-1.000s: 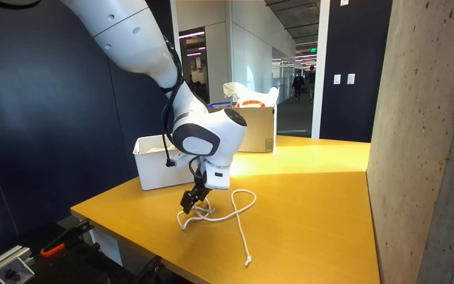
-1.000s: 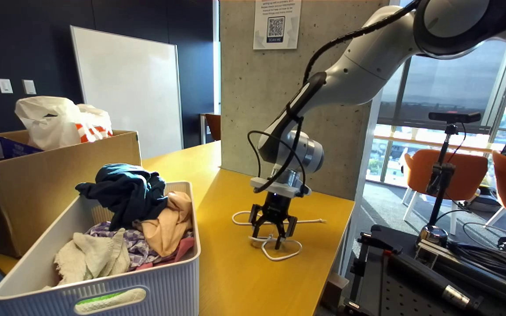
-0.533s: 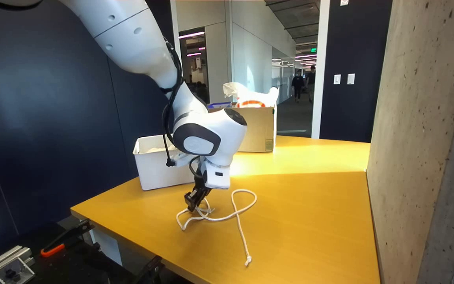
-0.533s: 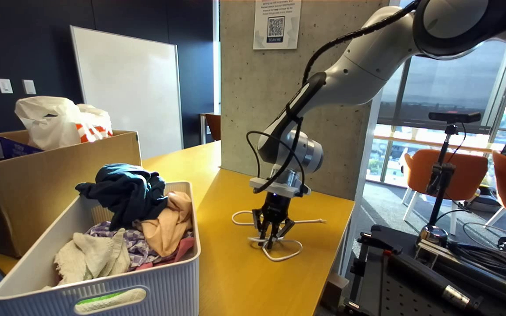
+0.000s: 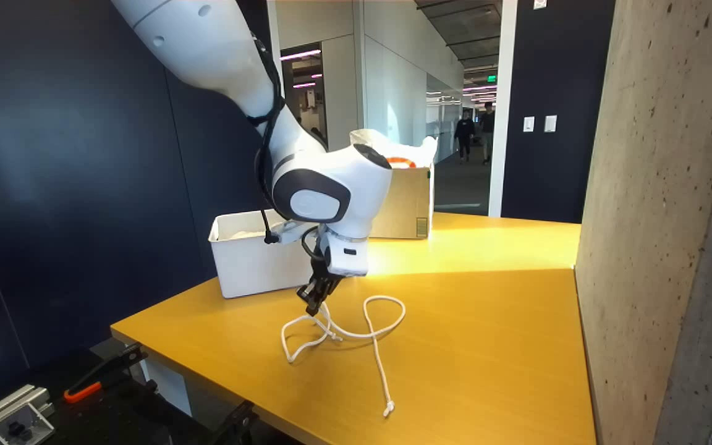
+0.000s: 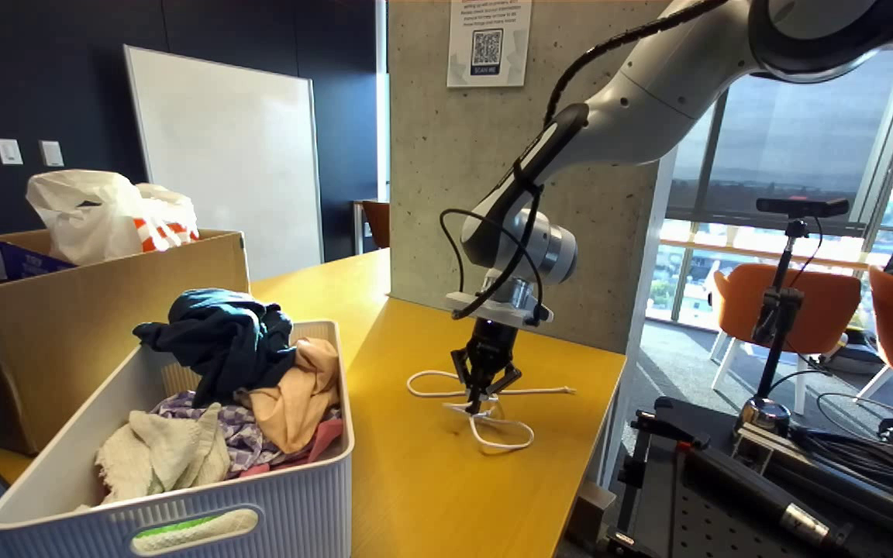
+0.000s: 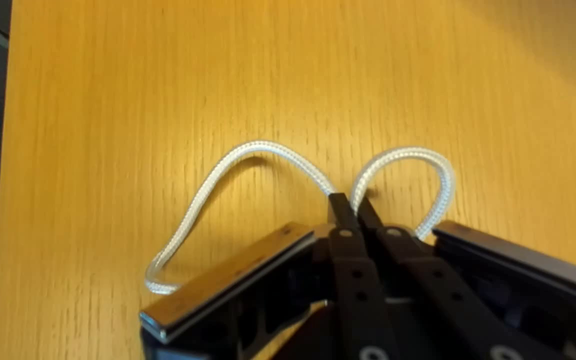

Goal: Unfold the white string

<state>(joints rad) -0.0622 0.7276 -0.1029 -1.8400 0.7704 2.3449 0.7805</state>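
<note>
The white string is pinched between the fingertips of my gripper, which are drawn together on it. In the wrist view a loop bends away on either side of the tips, and shadows show under parts of it. In an exterior view the gripper stands a little above the table, with a length of the string rising to it. The rest lies in curves, its knotted end toward the front. The string also spreads on both sides of the gripper in an exterior view.
A white bin full of cloths stands beside the arm. Behind it is a cardboard box with plastic bags. A concrete pillar borders the yellow table. Clamps sit by the table's near edge.
The fingers have come together on the string. The arm has then risen slightly, lifting the gripped part of the string off the table and shifting its loops a little.
</note>
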